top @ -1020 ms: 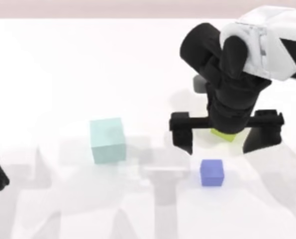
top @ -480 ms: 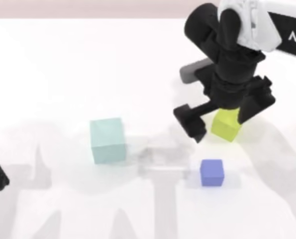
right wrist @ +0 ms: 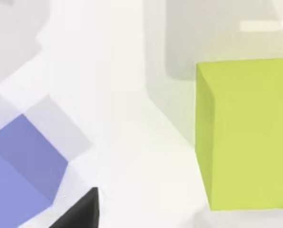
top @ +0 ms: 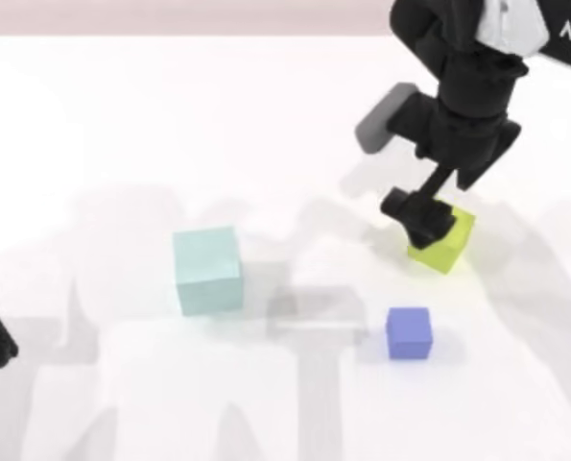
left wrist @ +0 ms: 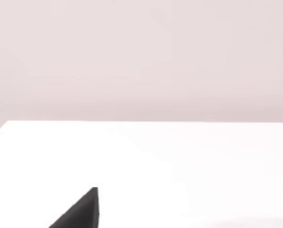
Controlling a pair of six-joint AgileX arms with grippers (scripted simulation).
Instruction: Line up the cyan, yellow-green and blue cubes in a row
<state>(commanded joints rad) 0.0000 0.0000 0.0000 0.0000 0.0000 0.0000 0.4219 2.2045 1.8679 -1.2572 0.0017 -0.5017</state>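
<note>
We judge the grasp step underway: our right gripper (top: 429, 217) hangs over the mid-sized matte yellow-green cube (top: 448, 245), jaw state unclear, beyond the small periwinkle-blue cube (top: 409, 333) and right of the large pale-cyan cube (top: 207, 271); next, settle squarely around it.
</note>
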